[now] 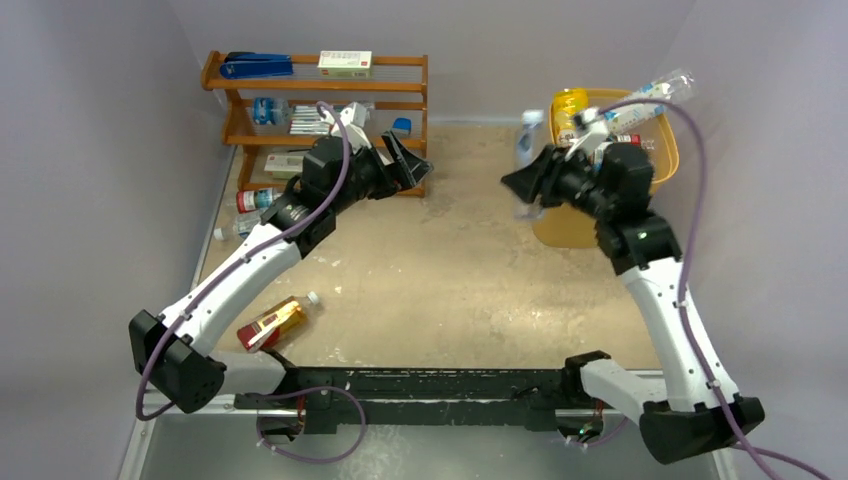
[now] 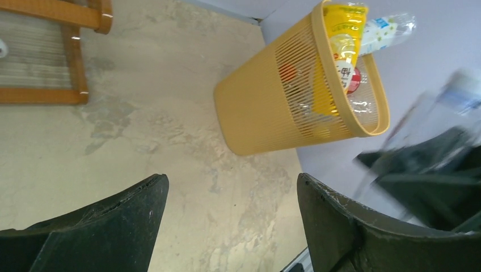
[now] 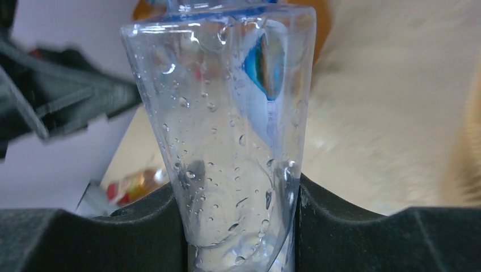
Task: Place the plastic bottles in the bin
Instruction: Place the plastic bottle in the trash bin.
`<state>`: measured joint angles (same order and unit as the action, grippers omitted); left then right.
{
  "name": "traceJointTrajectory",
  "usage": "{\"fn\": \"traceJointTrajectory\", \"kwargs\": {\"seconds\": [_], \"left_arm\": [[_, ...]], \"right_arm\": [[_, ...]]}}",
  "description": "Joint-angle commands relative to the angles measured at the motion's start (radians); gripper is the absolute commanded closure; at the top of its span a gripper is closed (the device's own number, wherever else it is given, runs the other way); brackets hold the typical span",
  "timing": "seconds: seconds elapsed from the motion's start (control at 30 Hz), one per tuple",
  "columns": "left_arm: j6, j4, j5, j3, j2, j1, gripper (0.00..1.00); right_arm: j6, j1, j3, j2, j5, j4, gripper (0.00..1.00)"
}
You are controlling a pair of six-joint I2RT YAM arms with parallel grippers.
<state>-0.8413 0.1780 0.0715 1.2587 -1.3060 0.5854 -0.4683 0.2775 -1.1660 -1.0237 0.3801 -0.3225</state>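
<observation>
My right gripper [image 3: 241, 195] is clenched on a clear bottle [image 3: 227, 113]. Its wet body stands upright between my two black fingers [image 3: 113, 238]. A blue patch on it is perhaps a label, but the view is too blurred to say. I hold this bottle above the table [image 1: 450, 270], just beside the bin [image 1: 562, 228], on its left side. The bin stands at the far right corner of the table. A yellow bottle [image 2: 343, 34] leans inside against its rim, and a transparent bottle [image 2: 391, 27] lies across the rim and sticks out over it. Through the slotted wall I see more bottles inside.

My left gripper [image 2: 231, 180] is released, with the jaws wide and nothing between them. It hangs over the table near the wooden rack [image 1: 400, 86], which stands at the far left corner. An amber bottle [image 1: 272, 325] lies near the near left corner, and two small bottles [image 1: 258, 198] lie along the left edge, next to the rack.
</observation>
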Motion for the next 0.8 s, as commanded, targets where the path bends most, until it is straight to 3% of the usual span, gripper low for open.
{"fn": "traceJointTrajectory", "kwargs": {"seconds": [0.0,0.17,0.3,0.47,0.77], "left_arm": [[0.059,0.058,-0.051,-0.016,0.061,-0.001,0.16],[0.049,0.041,-0.031,-0.079,0.1,-0.001,0.15],[0.049,0.043,-0.033,-0.113,0.134,-0.001,0.15],[0.048,0.044,-0.028,-0.137,0.148,-0.001,0.14],[0.017,-0.008,0.005,-0.185,0.154,-0.001,0.14]], "right_arm": [[0.102,-0.186,-0.261,-0.069,0.046,-0.124,0.65],[0.187,-0.331,-0.554,-0.228,-0.058,-0.25,0.65],[0.219,-0.401,-0.692,-0.324,-0.123,-0.295,0.65],[0.233,-0.46,-0.71,-0.391,-0.176,-0.28,0.65],[0.158,-0.523,-0.591,-0.416,-0.223,-0.13,0.64]]}}
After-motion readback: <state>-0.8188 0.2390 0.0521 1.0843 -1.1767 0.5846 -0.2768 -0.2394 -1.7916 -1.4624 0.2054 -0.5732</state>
